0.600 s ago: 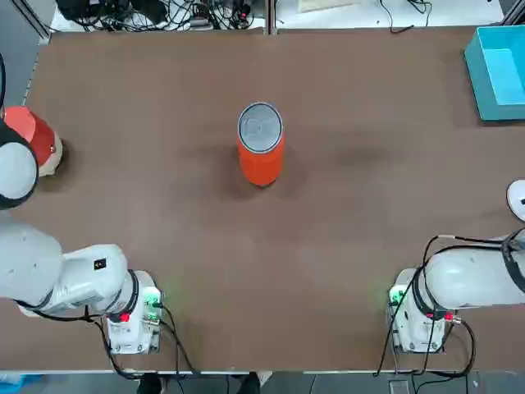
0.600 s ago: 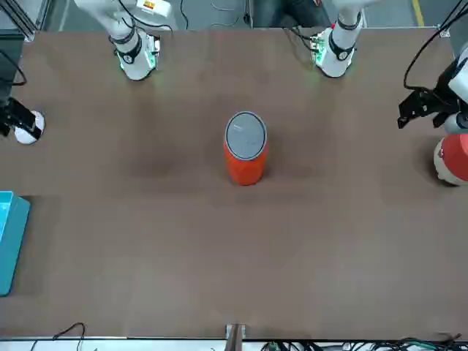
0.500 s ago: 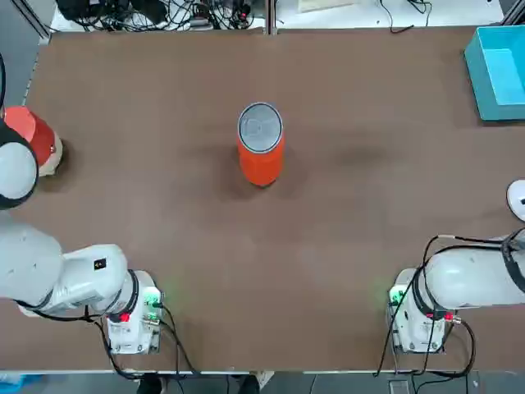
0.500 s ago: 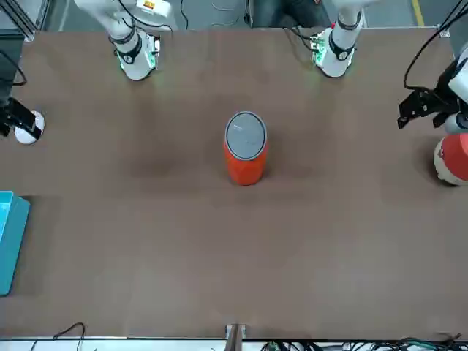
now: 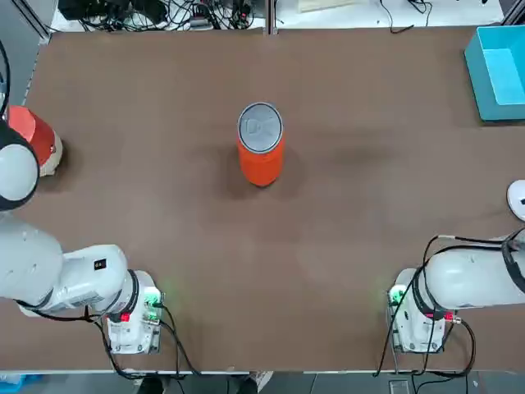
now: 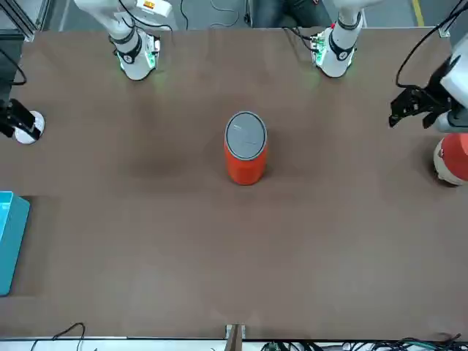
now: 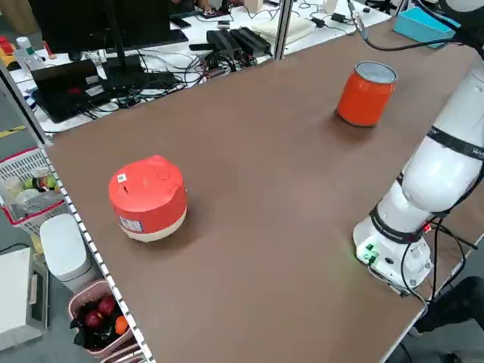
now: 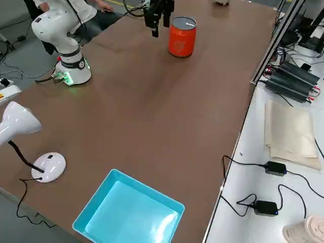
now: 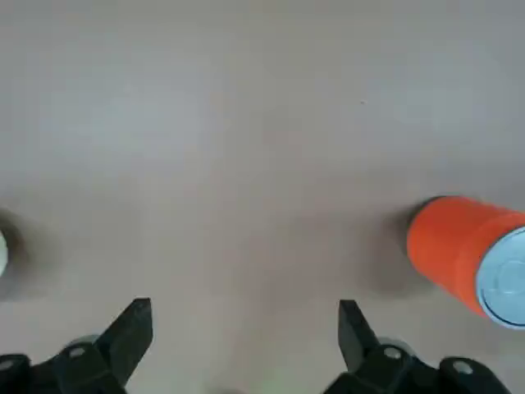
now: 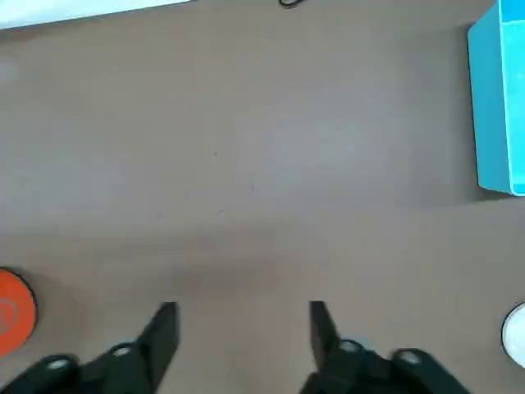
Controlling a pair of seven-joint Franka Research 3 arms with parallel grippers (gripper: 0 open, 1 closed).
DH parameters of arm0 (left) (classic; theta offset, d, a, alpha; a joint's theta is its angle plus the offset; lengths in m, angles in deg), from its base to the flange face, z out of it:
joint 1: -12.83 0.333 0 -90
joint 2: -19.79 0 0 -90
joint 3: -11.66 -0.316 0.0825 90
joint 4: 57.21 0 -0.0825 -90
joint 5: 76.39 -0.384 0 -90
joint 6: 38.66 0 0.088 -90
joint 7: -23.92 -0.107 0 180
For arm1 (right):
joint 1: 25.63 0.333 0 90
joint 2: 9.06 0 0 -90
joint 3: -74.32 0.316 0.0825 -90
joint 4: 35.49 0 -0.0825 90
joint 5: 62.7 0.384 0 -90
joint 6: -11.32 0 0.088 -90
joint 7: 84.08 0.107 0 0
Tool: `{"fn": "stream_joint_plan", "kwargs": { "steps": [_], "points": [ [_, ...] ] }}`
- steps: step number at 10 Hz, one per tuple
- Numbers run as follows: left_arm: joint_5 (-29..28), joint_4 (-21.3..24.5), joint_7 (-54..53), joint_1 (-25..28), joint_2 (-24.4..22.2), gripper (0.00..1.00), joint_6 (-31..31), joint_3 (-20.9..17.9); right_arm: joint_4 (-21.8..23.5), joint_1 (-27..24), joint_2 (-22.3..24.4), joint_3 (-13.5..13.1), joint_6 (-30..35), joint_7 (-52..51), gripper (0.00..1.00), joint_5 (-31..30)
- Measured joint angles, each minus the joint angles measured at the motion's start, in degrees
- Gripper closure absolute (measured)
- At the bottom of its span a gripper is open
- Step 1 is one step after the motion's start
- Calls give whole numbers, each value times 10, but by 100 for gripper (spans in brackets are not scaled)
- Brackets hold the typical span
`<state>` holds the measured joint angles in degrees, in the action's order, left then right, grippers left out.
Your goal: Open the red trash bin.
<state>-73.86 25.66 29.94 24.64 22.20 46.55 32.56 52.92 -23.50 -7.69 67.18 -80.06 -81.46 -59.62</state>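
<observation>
The red trash bin stands upright near the table's middle, its round grey lid lying level in the silver rim. It also shows as the bin in the front view and the bin from the left side. My left gripper hangs above the table's left side, well apart from the bin, and in its wrist view the left gripper is open with bare table between its fingers and the bin off to one side. My right gripper is open over the table's right part, holding nothing.
A red cylinder with a beige end sits at the table's left edge, close under the left arm. A blue tray lies at the far right corner. A white disc rests at the right edge.
The left gripper has shifted slightly toward the table's middle. The bin and the right arm have not moved.
</observation>
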Motion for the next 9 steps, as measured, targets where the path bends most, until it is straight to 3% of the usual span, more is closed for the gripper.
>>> {"fn": "stream_joint_plan", "kwargs": {
  "steps": [2, 3, 5, 6, 9],
  "points": [
    [1, 1, 48, -5, 12, 0, 12, 33, 1, 19, 0, 3, 0, 57, 67, 0],
    [1, 2, 112, -6, 21, 0, 19, 53, 1, 35, 0, 5, 2, 86, 76, 1],
    [1, 5, 284, -22, 44, 2, 31, 89, 3, 76, 0, 10, 7, 151, 85, 2],
    [1, 7, 371, -38, 55, 4, 34, 93, 5, 107, 0, 11, 7, 197, 95, 3],
    [1, 11, 575, -76, 91, 12, 66, 94, 11, 209, 0, 15, 7, 334, 99, 3]
  ]
}}
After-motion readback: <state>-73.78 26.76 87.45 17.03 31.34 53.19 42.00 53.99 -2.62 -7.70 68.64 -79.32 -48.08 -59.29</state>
